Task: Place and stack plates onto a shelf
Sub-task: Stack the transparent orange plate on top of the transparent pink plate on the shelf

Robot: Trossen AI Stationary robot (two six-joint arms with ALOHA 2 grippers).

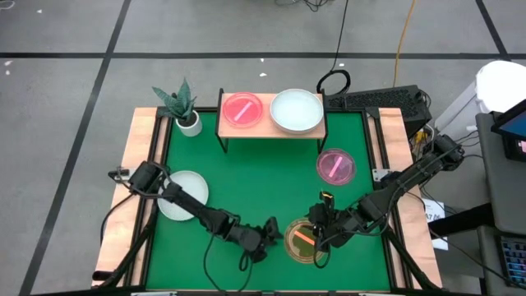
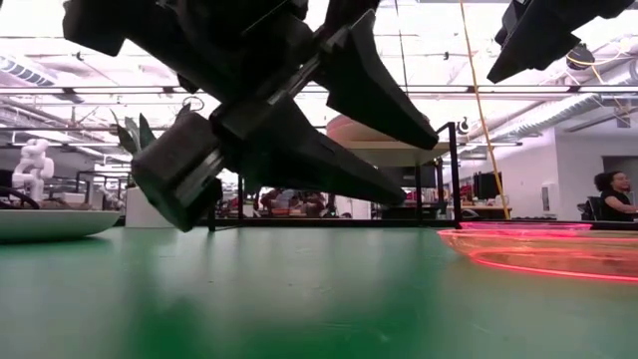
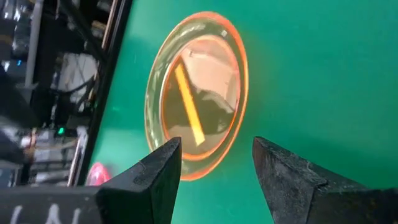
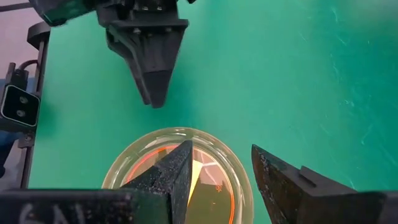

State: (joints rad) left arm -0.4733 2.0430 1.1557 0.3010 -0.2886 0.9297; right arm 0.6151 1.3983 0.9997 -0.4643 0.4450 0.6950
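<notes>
A translucent amber plate (image 1: pixel 302 238) with an orange stripe lies flat on the green mat near the table's near edge. My left gripper (image 1: pixel 271 233) is open and hovers just left of the amber plate (image 3: pixel 196 93), its fingers (image 2: pixel 399 189) pointing at it above the mat. My right gripper (image 1: pixel 319 230) is open and hangs over the plate's right part (image 4: pixel 214 168) without touching it. The shelf (image 1: pixel 267 129) stands at the far edge and carries a pink striped plate (image 1: pixel 242 109) and a pale plate (image 1: pixel 297 110).
Another pink striped plate (image 1: pixel 335 166) lies on the mat at the right, and a white plate (image 1: pixel 182 196) at the left, partly under my left arm. A potted plant (image 1: pixel 182 107) stands left of the shelf. Wooden strips edge the mat, and a keyboard (image 1: pixel 378 100) lies beyond it.
</notes>
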